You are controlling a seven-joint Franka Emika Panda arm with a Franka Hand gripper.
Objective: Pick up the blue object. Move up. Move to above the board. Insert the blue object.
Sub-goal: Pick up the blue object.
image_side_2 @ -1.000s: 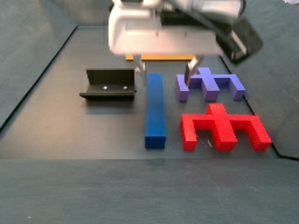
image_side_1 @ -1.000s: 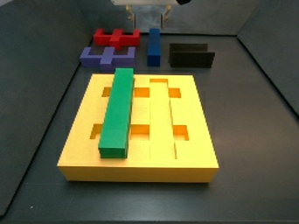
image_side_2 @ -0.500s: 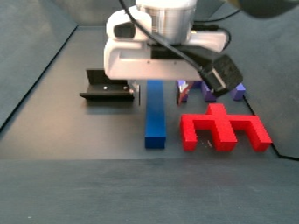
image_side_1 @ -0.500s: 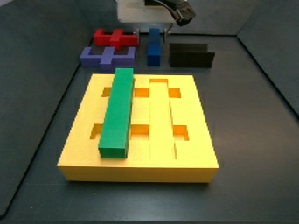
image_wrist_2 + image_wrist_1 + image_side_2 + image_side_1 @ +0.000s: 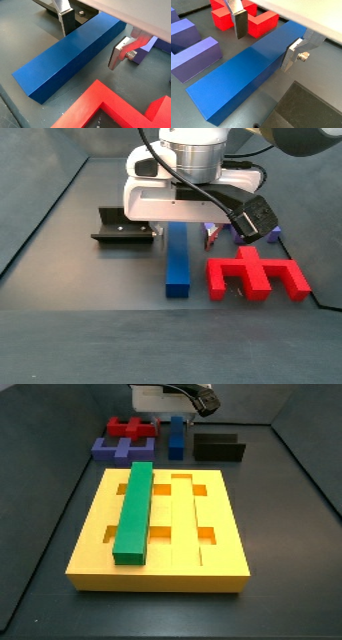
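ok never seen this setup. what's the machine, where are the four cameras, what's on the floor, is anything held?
It is a single robot arm ending in a two-finger hand. Two cameras ride on its wrist and look down past the fingers; two more are fixed beside the workspace.

Both wrist views show the hand's silver fingers on either side of the blue object, a long bar lying flat on the dark floor. There is a gap on each side, so the hand is open and nothing is held.

On the floor: a red block and a purple block beside the bar, and the dark fixture. In a side view, the yellow board lies nearer the camera with a green bar already seated in one groove.
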